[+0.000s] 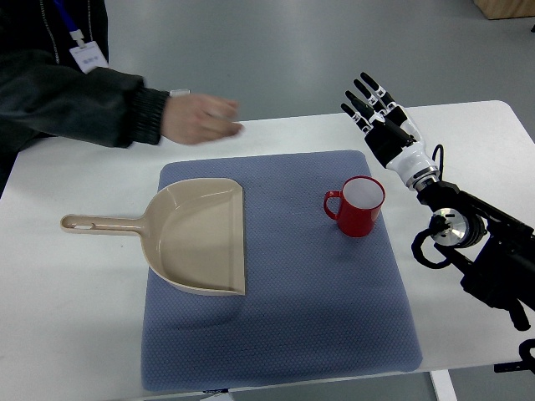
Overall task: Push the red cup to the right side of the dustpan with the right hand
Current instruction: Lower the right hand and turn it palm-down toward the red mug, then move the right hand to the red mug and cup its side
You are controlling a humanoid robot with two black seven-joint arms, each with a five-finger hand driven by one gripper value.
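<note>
Red cup (pixel 357 206): one; dustpan (pixel 201 236): one.

One top view looks steeply down from the robot's side onto the table (pixel 75 284).

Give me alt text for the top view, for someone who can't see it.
A red cup stands upright on a blue mat, right of a beige dustpan. The right robot hand hovers open beyond the cup, not touching it. A person's hand reaches over the white table.
</note>
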